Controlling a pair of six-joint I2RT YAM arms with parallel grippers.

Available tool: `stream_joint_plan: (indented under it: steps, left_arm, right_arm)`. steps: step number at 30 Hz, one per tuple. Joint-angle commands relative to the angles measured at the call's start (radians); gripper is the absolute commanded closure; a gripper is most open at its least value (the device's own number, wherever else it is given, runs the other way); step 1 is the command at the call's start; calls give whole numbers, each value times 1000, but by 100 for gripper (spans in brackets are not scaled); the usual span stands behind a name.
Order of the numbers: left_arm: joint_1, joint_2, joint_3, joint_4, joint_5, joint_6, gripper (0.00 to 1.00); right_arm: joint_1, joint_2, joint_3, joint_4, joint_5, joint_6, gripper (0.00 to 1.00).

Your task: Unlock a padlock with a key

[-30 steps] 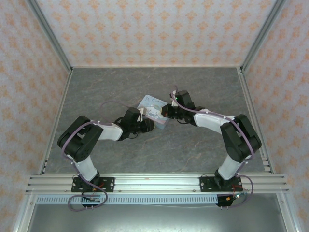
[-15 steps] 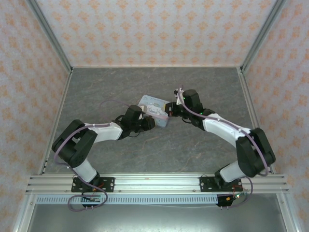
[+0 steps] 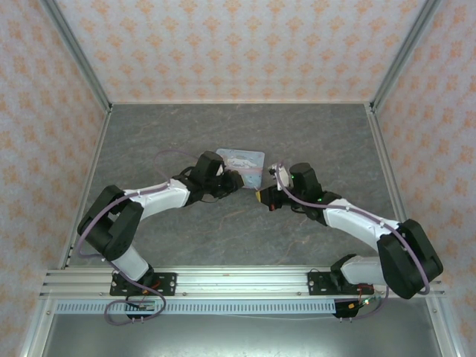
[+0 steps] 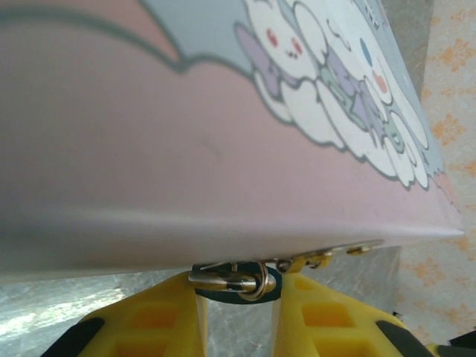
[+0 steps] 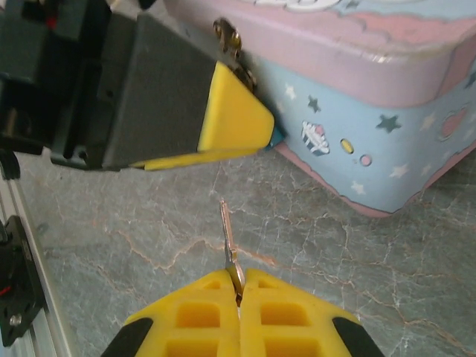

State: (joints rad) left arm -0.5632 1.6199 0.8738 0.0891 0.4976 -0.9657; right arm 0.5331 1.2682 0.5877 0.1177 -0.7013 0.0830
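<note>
The dark teal padlock point(image 4: 236, 297) hangs at the tin's latch, with its silvery shackle above it. My left gripper point(image 4: 238, 288) is closing on the padlock, yellow fingers point(image 4: 163, 316) on either side of it. In the top view the left gripper point(image 3: 236, 181) sits at the near edge of the tin point(image 3: 245, 160). My right gripper point(image 5: 239, 281) is shut on the thin silvery key point(image 5: 225, 227), whose blade points toward the padlock point(image 5: 277, 136) and stops a short way from it. The right gripper point(image 3: 260, 198) is just off the tin's near corner.
The pale blue and pink cartoon tin point(image 5: 357, 104) lies on the grey marbled table point(image 3: 171, 134), and its lid looms over the left wrist view point(image 4: 186, 149). Patterned walls enclose the table. An aluminium rail point(image 3: 238, 281) runs along the near edge.
The right gripper has pulled back from the tin toward the near side. The tin has turned and shifted slightly away. The left gripper has followed along the tin's near edge.
</note>
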Motion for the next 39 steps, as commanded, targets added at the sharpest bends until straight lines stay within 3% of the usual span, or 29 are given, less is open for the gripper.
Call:
stream_joint_plan:
  steps: [1,15,39]
  left_arm:
    - [-5,-41,45,-14,34,-60,78]
    - [-5,-54,114,-157,59,-90,78]
    - [-10,-53,120,-175,48,-93,79]
  right_arm:
    - [8,20,-14,70,-23,-43,100]
    - [32,138,57,47,52,-131,100]
    - [47,237,114,66,52,-141,100]
